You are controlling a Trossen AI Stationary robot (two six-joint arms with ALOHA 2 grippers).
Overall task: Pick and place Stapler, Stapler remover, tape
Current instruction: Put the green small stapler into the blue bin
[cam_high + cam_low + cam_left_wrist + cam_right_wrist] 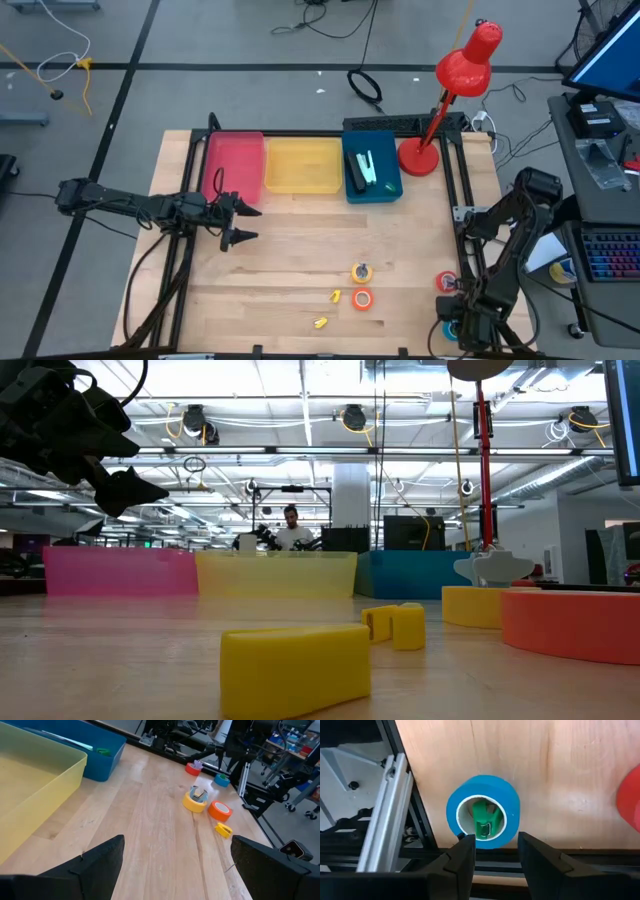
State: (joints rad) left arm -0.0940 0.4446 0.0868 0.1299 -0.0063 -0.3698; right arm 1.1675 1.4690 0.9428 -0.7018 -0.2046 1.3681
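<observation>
Four tape rolls lie flat on the table's near right part: yellow with a small pale object on top, orange, red and blue, which has a green piece standing in its hole. Two small yellow stapler removers lie beside them. Staplers rest in the blue bin. My right gripper is open and points down just over the blue roll's rim, at the table's near right corner. My left gripper is open and raised over the table's left middle, pointing right.
Red, yellow and blue bins stand in a row along the far edge. A red desk lamp stands at the far right. Metal frame rails run close beside the blue roll. A person shows far behind the table.
</observation>
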